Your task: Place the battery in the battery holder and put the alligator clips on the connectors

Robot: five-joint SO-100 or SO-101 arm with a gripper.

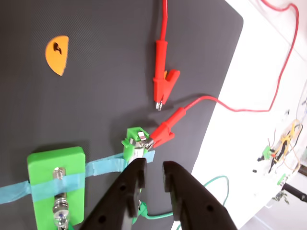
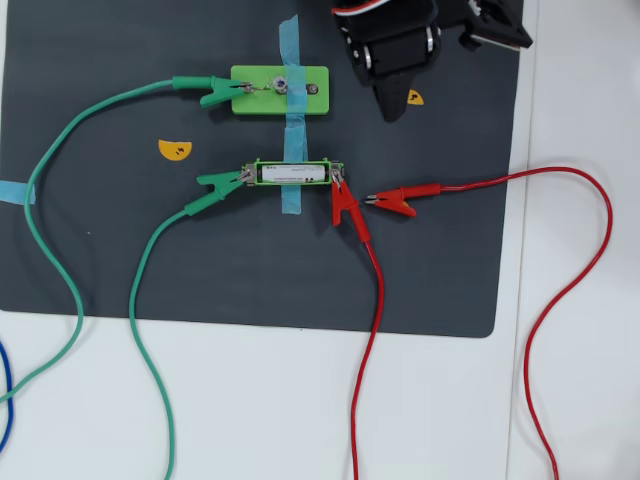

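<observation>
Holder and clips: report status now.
Gripper open, empty, above holder. Battery seated; green clip and red clip on its ends. Second red clip loose on mat. Nothing blocking.

The hand shows at the top edge overhead.

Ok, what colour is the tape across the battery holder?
Light blue tape, clearest in the overhead view.

Both views are evenly and brightly lit from above, with soft, short shadows. In the wrist view the white table point(image 1: 268, 62) at the right is washed out nearly to glare, the gripper point(image 1: 153, 175) fingers point(image 1: 132, 189) close to the lens are soft, and the far clutter is blurred. The overhead view is sharper, the dark mat point(image 2: 120, 260) showing matte with no hot spots.
</observation>
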